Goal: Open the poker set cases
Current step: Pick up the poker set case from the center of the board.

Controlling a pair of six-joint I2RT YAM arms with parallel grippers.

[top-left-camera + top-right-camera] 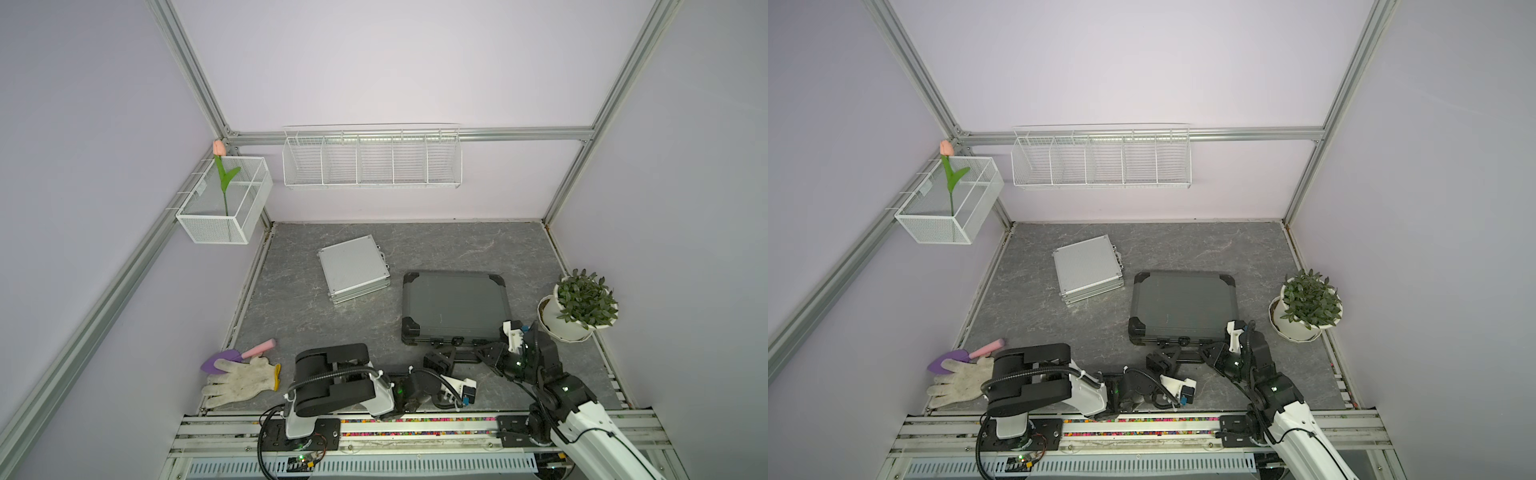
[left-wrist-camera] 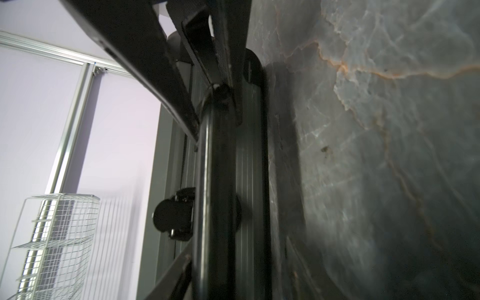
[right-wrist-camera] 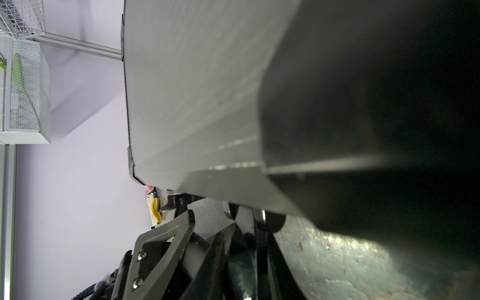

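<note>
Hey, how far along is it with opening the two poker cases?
Nothing is open yet: the silver case and the dark case both lie shut. In hand: the left gripper straddles the dark case's handle, and the right gripper sits at its front edge. Remaining: both lids.

Both arms low; left pincer (image 1: 449, 356), right pincer (image 1: 482, 352) point toward each other, close together.

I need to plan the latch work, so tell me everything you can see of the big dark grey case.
The dark grey case is a ribbed, metal-looking briefcase with black corner guards, lying flat and shut on the stone-patterned table, right of centre. Its black handle and latches face the robot. The left gripper straddles the handle; the right gripper sits at the same edge.
</note>
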